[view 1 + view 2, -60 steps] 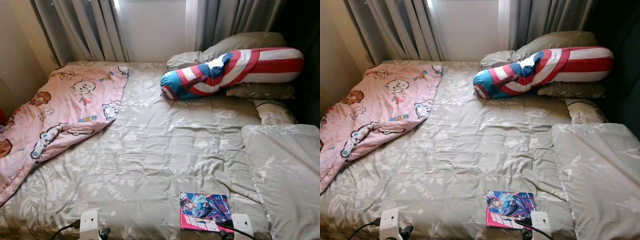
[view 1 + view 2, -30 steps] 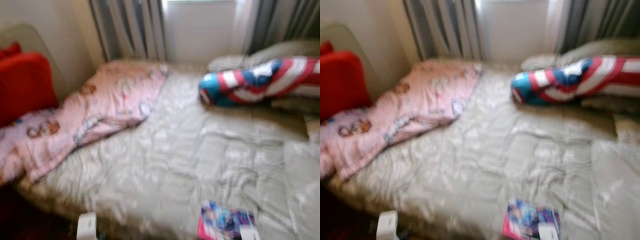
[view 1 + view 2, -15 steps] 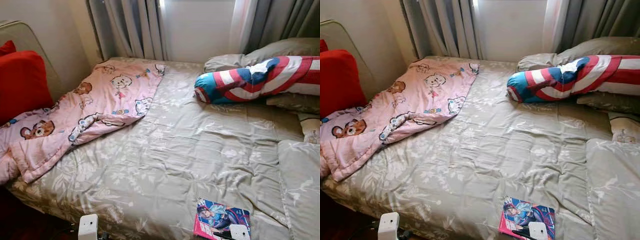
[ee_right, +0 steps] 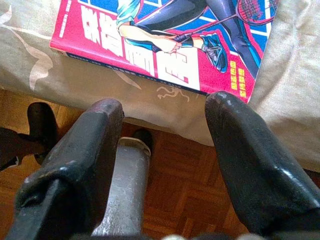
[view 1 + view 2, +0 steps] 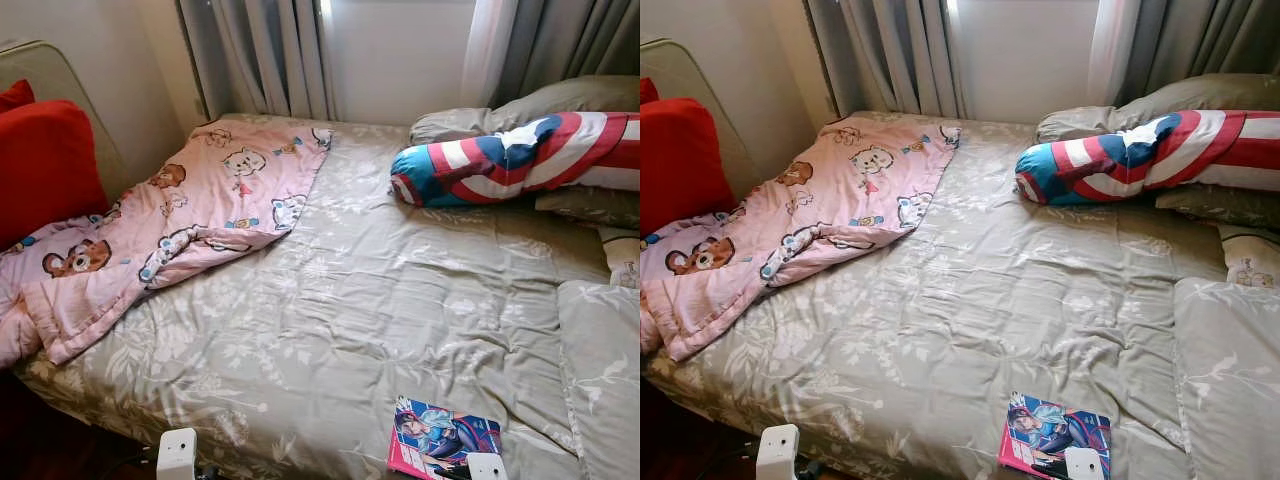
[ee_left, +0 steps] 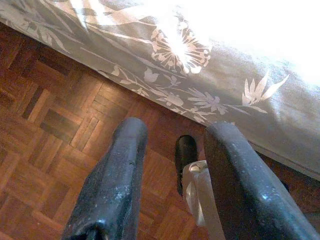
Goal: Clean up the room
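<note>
Comic book (image 5: 444, 441) — at bed (image 5: 400, 300) edge

We hold both arms low in front of us. Our left gripper (image 6: 170, 185) hangs with fingers spread apart. Our right gripper (image 4: 165, 165) likewise gapes wide, holding nothing.

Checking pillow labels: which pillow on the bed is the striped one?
The long bolster by the window, red and white stripes with a blue end. The other pillows around it are plain grey-green.
</note>
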{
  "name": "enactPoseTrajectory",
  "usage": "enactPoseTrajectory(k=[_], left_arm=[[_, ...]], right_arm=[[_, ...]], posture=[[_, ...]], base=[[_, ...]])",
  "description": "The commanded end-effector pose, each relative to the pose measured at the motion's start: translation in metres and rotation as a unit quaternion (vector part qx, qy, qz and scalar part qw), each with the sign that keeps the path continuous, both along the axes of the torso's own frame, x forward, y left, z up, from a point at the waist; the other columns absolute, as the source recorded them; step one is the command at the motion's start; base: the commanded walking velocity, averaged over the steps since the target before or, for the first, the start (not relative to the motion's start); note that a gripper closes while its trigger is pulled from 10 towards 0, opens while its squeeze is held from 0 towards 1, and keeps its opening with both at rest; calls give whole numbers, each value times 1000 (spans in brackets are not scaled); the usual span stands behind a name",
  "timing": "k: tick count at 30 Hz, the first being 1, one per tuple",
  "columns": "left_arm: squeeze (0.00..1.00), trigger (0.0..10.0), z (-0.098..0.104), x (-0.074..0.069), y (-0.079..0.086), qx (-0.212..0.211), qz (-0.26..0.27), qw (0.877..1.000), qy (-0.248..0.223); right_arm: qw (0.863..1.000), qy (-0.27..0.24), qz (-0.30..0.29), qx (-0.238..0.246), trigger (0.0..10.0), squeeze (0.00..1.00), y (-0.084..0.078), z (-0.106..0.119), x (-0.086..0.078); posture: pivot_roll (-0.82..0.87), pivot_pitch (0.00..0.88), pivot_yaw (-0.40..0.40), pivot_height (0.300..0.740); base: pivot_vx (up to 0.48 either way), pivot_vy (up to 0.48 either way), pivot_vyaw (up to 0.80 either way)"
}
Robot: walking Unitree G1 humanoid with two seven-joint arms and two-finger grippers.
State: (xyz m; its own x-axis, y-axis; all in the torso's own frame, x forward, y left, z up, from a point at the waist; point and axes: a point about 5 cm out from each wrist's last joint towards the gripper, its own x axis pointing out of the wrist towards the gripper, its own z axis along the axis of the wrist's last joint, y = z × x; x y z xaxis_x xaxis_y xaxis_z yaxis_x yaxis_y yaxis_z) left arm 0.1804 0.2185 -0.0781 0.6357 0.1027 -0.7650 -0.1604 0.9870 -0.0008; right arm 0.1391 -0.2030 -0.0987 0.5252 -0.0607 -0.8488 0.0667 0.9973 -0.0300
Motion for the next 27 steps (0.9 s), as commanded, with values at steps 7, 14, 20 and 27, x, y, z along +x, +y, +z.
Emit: enactPoseTrajectory(k=[7, 14, 20, 27], left_arm=[[0, 10000, 0, -1, 1, 6, -9, 1000, 6], [0, 10000, -1, -2, 1, 7, -11, 1000, 7], [0, 10000, -1, -3, 0, 8, -14, 1000, 10], [0, 10000, -2, -4, 1, 9, -16, 1000, 12]], right_arm=[[1000, 3, -4, 5, 10000, 0, 2, 0, 0], [1000, 4, -4, 5, 10000, 0, 1, -1, -1], [1000, 6, -7, 5, 10000, 0, -4, -2, -7], [1000, 9, -7, 6, 10000, 0, -5, -2, -10]], posture=[[-52, 0, 51, 740], [-50, 0, 49, 740], [-55, 0, 51, 740], [-54, 0, 53, 740]], base=[[0, 85, 0], [0, 310, 0], [0, 285, 0], [0, 282, 0]])
